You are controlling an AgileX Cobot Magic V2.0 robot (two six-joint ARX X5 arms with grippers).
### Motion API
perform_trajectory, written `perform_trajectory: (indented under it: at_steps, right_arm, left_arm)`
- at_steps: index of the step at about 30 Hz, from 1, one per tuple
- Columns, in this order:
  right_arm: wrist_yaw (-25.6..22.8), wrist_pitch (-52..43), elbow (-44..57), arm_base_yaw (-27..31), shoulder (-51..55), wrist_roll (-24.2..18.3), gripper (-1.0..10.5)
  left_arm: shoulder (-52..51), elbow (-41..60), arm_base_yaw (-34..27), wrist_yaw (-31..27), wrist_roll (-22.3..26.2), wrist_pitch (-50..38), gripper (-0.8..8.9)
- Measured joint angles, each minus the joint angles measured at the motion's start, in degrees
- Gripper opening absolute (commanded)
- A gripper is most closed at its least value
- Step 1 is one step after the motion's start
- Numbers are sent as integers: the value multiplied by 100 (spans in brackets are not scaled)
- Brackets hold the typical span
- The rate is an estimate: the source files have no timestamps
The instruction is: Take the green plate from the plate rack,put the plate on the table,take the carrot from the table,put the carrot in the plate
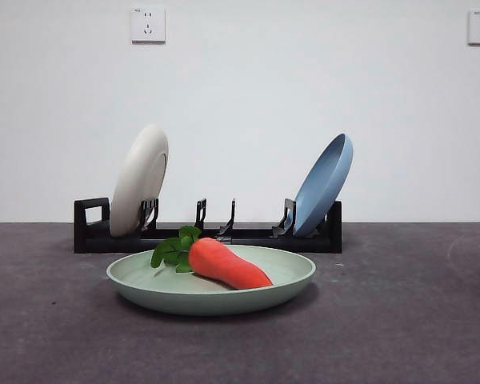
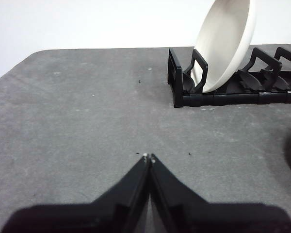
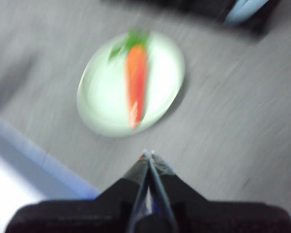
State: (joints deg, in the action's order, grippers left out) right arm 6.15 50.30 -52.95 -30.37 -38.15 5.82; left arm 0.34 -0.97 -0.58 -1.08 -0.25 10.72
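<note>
a: front view, report.
b: the green plate [image 1: 144, 282] lies flat on the table [image 1: 400, 320], just in front of the plate rack [image 1: 92, 232]. the carrot [image 1: 224, 262] lies inside the plate, leaves toward the rack's handle end, tip pointing the other way. a cream-white plate [image 1: 140, 180] leans in a slot at the handle end; a blue plate [image 1: 324, 184] leans at the far end. the middle slots hold nothing. two wall sockets [image 1: 148, 24] sit high on the white wall. neither arm shows here.

a: left wrist view?
b: the left gripper [image 2: 149, 158] hangs over bare table, jaws pressed together, grasping nothing. the rack's handle end and the cream-white plate stand well apart from it. a sliver of the green plate's rim shows at the picture's edge.

a: right wrist view?
b: blurred. the right gripper [image 3: 148, 155] is above the table near the green plate, clear of it, jaws closed tip to tip and empty. the carrot rests along the middle of the plate. part of the blue plate and rack is visible beyond.
</note>
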Motion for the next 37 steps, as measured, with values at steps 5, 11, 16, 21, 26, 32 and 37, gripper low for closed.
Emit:
perform_trajectory:
  at_steps: [5,11,16,21,26,32,37]
  right_arm:
    - [0,-1303,857,1224,966,-72,1]
    - [-15,-3042,2726,2221,2181,-92,1]
    - [-17,-3770,4109,2507,2903,-87,1]
    - [-17,-3882,4758,2509,3298,-90,1]
    - [-17,-3886,5045,2509,3504,-87,1]
    - [-20,-3939,5143,2509,3720,-35,1]
    - [-31,-3945,5147,2509,3788,22,1]
  left_arm:
    - [2,0,0,-2,0,0,-4]
    - [2,0,0,0,0,-2,-4]
    - [0,0,0,0,0,-2,-4]
    - [0,0,0,0,0,-2,-4]
    - [0,0,0,-2,0,-2,-4]
    - [2,0,0,-2,0,0,-4]
    - [0,0,0,-2,0,-2,-4]
